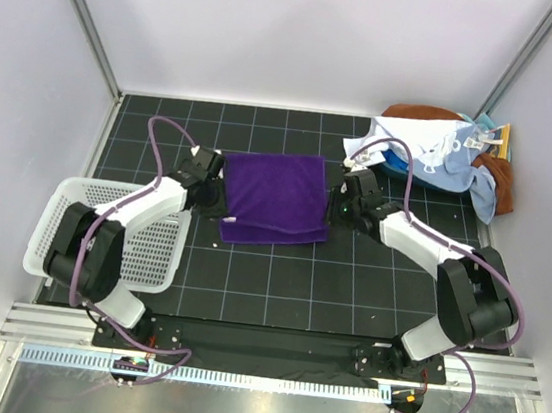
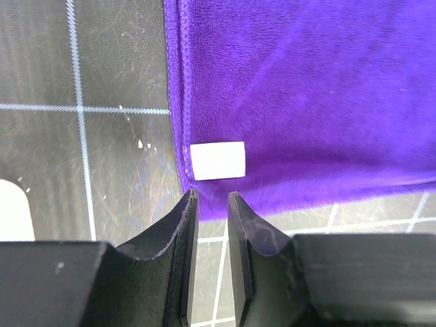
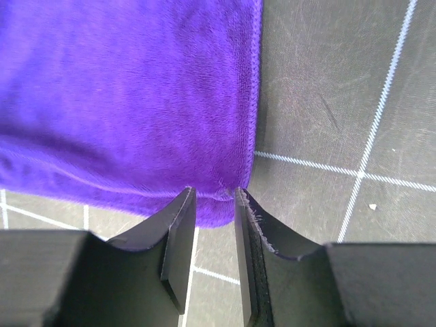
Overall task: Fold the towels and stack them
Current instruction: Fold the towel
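Note:
A dark purple towel (image 1: 274, 196) lies folded flat on the black grid mat, its lower layer showing along the near edge. My left gripper (image 1: 211, 196) is at the towel's left edge. In the left wrist view its jaws (image 2: 211, 196) stand a narrow gap apart over the purple towel's (image 2: 306, 88) corner, near a white label (image 2: 217, 161), gripping nothing. My right gripper (image 1: 338, 203) is at the towel's right edge. Its jaws (image 3: 214, 192) are also slightly apart over the purple towel's (image 3: 129, 95) corner. A white and light blue towel (image 1: 434, 150) lies crumpled on a rust-brown towel (image 1: 501, 182) at the back right.
A white slotted basket (image 1: 67, 203) stands at the left, beside the left arm. The heap of towels fills the back right corner against the wall. White walls and metal posts close in the mat on three sides.

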Controlling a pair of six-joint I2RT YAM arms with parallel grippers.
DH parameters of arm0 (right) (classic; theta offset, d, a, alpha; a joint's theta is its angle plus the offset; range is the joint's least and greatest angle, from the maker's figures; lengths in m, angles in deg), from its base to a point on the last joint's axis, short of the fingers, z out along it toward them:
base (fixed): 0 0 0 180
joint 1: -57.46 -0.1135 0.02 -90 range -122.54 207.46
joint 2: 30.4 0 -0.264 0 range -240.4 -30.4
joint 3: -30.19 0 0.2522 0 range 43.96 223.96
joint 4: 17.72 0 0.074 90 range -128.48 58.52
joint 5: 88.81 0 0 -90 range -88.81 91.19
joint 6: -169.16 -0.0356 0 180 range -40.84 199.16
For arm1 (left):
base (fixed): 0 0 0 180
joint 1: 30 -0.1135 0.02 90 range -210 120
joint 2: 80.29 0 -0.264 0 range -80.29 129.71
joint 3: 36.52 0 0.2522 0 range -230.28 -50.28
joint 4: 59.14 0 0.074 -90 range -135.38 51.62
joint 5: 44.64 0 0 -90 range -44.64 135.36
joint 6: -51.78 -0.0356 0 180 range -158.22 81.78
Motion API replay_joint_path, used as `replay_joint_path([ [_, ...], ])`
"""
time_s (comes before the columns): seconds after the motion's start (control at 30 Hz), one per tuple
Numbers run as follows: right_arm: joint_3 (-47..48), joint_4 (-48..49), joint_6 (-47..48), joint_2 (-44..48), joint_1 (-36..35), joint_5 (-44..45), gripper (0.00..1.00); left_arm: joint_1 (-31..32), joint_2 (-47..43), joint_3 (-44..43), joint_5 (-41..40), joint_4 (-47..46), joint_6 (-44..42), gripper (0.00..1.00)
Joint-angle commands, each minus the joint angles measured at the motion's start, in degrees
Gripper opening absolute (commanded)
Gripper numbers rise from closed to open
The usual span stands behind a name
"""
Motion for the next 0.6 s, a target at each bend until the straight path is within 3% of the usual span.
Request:
replay_joint_path([
  [0.0, 1.60, -1.78, 0.53, 3.91, -0.41, 0.31, 0.37, 0.17, -5.41, -0.18, 0.55, 1.84, 0.46, 0.28],
  [0.17, 3.27, -3.10, -0.08, 3.74, -0.67, 0.31, 0.38, 0.35, -7.09, -1.67, 2.31, 2.81, 1.33, 0.29],
  [0.37, 6.17, -4.59, -2.01, -2.31, -3.74, 5.39, 0.38, 2.72, -0.25, -4.93, 1.79, 1.67, 3.00, 0.27],
  [0.57, 1.44, -3.81, -5.61, -4.62, -4.37, 8.66, 0.37, 4.04, 3.54, -0.72, -0.94, -0.96, 4.76, 0.24],
])
